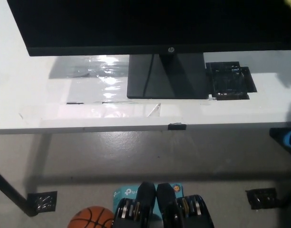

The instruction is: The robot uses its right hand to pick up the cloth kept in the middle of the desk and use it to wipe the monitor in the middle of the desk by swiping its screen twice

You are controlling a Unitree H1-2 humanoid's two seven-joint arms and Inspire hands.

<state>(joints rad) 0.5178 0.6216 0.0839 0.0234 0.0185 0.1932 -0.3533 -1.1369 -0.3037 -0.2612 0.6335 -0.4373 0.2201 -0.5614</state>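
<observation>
Monitor (150,23): seen standing on the white desk (36,102), screen dark.
Hands: neither is seen, so finger state cannot be told.
Basketball (90,217): seen on floor.

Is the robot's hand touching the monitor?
No, neither hand is in view; the monitor stands alone on the desk.

Monitor (154,23): screen cut off by the top edge, only its lower part showing. Basketball (90,217): cropped by the bottom edge. Blue object (287,138): right edge, blurred, identity unclear. Desk (41,95): runs past both sides. Black patch (229,80) beside the stand: too indistinct to name.
</observation>
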